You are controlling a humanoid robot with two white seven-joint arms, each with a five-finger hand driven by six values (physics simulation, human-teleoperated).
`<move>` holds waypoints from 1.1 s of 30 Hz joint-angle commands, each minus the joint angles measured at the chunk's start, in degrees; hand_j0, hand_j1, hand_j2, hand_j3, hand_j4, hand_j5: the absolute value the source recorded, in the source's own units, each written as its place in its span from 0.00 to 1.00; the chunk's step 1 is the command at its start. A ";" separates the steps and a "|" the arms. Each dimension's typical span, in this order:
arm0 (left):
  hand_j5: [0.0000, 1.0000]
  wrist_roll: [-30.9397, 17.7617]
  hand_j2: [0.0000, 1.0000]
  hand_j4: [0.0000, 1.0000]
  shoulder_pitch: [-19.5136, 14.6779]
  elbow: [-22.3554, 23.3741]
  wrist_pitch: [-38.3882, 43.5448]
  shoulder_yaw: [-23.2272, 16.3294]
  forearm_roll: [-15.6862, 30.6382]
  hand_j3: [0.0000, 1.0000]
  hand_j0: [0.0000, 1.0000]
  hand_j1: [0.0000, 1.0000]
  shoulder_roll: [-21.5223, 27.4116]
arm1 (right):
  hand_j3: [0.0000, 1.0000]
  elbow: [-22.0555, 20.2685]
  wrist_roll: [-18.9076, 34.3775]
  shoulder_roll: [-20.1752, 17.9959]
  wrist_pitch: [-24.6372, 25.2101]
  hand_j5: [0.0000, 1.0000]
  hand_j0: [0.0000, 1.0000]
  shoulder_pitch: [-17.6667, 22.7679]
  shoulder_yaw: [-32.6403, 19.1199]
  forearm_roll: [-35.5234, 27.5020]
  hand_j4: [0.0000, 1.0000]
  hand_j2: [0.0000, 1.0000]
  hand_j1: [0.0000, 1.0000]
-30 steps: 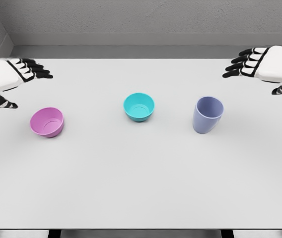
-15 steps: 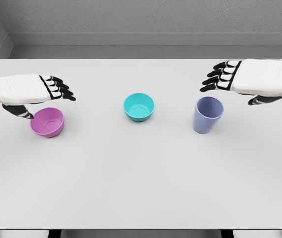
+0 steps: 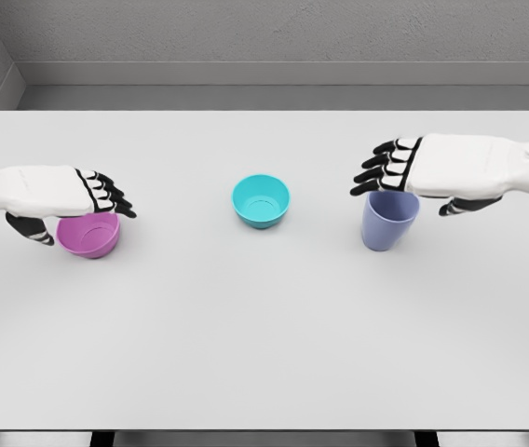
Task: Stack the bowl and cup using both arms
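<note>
Blue cup stands upright, mouth up, under right hand.

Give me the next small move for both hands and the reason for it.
Probably lower and close: the left hand hovers over the pink bowl and the right hand over the purple cup, fingers spread, holding nothing. Both vessels stand on the white table, either side of the teal bowl. Nothing can be stacked until each is gripped.
</note>
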 commanded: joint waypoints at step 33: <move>1.00 -0.03 1.00 1.00 0.79 6.76 0.11 -1.16 -0.40 1.00 1.00 1.00 -3.24 | 1.00 6.31 -0.03 2.37 0.16 1.00 1.00 -0.88 1.57 -0.01 1.00 1.00 1.00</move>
